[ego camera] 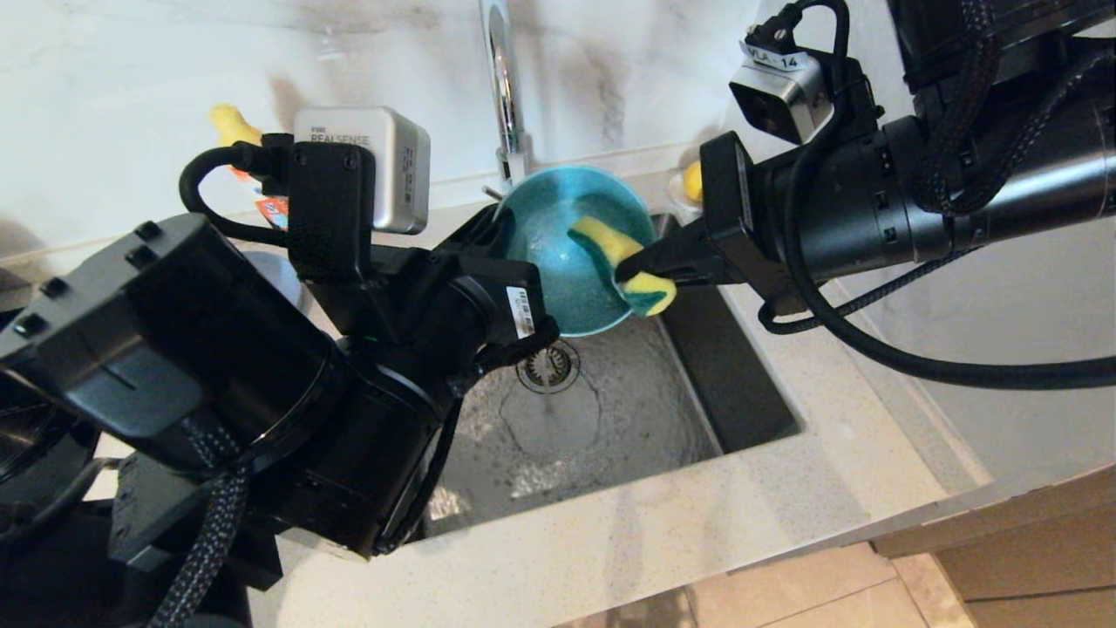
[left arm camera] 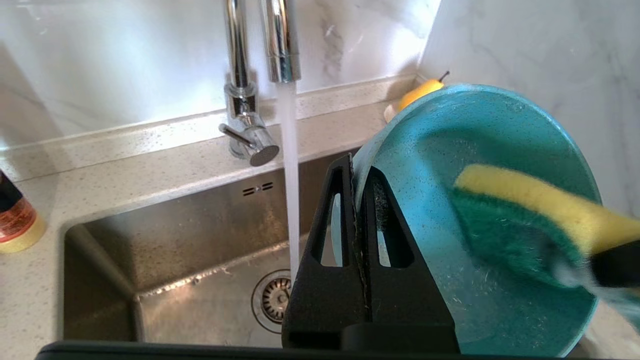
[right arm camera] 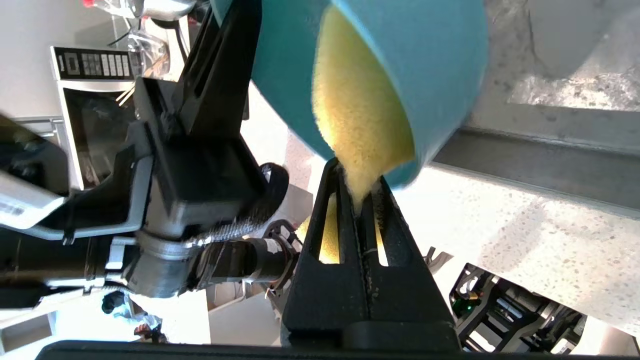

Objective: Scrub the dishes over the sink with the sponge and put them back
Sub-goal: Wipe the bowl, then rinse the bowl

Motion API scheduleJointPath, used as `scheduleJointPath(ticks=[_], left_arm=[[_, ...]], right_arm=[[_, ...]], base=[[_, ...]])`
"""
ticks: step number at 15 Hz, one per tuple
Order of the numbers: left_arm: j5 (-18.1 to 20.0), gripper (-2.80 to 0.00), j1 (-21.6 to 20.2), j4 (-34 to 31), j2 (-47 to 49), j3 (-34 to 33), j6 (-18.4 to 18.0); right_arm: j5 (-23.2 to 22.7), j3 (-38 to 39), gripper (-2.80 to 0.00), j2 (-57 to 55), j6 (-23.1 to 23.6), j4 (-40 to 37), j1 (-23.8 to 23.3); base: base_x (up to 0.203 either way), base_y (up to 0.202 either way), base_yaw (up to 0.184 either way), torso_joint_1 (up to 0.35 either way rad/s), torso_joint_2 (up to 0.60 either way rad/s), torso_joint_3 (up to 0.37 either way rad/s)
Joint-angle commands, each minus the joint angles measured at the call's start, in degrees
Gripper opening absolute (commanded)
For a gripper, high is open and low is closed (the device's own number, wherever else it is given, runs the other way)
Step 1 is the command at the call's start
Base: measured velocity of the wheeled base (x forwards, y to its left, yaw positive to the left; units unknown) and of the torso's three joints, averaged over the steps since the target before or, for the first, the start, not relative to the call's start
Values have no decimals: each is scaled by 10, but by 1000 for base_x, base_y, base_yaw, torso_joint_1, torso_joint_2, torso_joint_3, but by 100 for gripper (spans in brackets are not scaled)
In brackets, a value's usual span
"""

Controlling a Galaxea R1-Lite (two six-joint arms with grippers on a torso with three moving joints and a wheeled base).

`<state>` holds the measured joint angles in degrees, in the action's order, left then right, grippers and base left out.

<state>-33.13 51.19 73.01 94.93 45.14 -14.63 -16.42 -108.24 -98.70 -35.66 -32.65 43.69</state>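
Left gripper (left arm camera: pixel 356 172) is clamped on the teal bowl (ego camera: pixel 558 253) rim, tilting it over the sink (ego camera: pixel 741 392) so runoff drains. Right gripper (right arm camera: pixel 361 186) pinches the sponge (ego camera: pixel 621 262), green face pressed inside the bowl.

Bowls: one, a teal-blue bowl (ego camera: pixel 558 253), centre of the head view.
Sponges: one, a yellow and green sponge (ego camera: pixel 623 266), just right of centre.
Sinks: one steel sink (ego camera: pixel 750 384) with one round drain (ego camera: pixel 547 366), below centre.
Faucets: one chrome faucet (ego camera: pixel 504 87), top centre.
Grippers: two, the left gripper (left arm camera: pixel 357 200) and the right gripper (ego camera: pixel 632 266).
Wrist cameras: two, at upper left and upper right.
Bottles: one orange bottle (left arm camera: pixel 15 220), left edge of the left wrist view.
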Motion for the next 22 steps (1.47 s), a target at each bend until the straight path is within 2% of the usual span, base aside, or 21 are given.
scheduleJointPath(ticks=[1,11,13,17,19,20,22], left_arm=[[-2,-280,-5,2,5,-1,0],[-6,-280,-28,-11,29,20,1],[-29,-280,-44,-50,34,15,18],[-46,-280,-69,-167,26,11,110],[-44,-280,-83,-290,12,15,179],[-40,-280,-94,-331,5,18,208],[-23,-280,-114,-386,1,23,244]], right_arm=[[-1,-2,-280,11,-2,-1,8],[3,4,-280,88,2,-5,13],[4,5,-280,116,4,-7,11],[4,10,-280,137,7,-18,-12],[4,32,-280,148,9,-17,-50],[3,39,-280,152,13,-16,-58],[1,63,-280,160,15,-11,-71]], base=[[0,0,0,0,0,0],[0,0,0,0,0,0],[0,0,0,0,0,0],[0,0,0,0,0,0],[0,0,0,0,0,0],[0,0,0,0,0,0],[0,0,0,0,0,0]])
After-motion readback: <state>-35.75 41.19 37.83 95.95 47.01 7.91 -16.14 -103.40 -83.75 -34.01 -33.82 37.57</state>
